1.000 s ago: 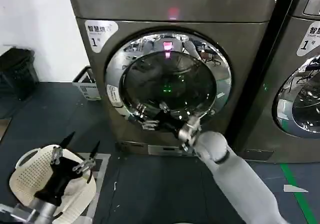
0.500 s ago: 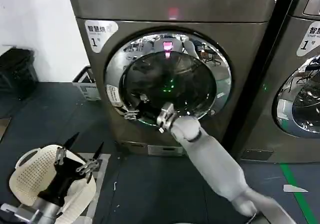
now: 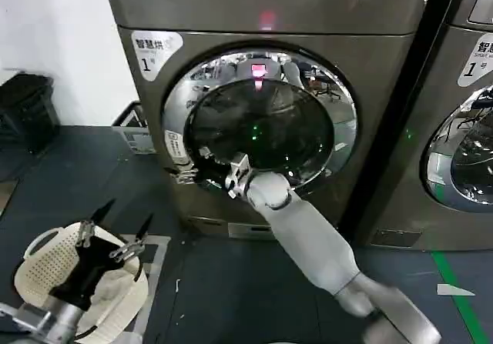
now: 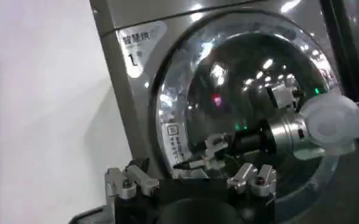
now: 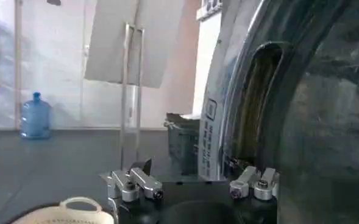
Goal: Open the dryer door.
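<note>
The dryer door (image 3: 258, 125), a chrome ring around dark bulging glass, lies flush on the bronze-grey machine. My right gripper (image 3: 191, 167) reaches across the door's lower part to its left rim, fingers spread with nothing between them. In the right wrist view the right gripper (image 5: 194, 176) faces the door (image 5: 325, 122) edge-on, close to a dark recess (image 5: 255, 103) in the rim. The left wrist view has the door (image 4: 246, 91) with the right gripper (image 4: 203, 152) in front of it. My left gripper (image 3: 115, 232) hangs open low on the left, away from the door.
A white laundry basket (image 3: 54, 263) lies on the dark floor under the left arm. A second chrome-ringed machine (image 3: 462, 144) stands to the right. A small crate (image 3: 135, 132) and a black bin (image 3: 27, 109) sit against the left wall.
My right gripper has slid leftward along the door's lower part, from below the glass's middle to the left rim. The left arm shifted only slightly. The door has not moved.
</note>
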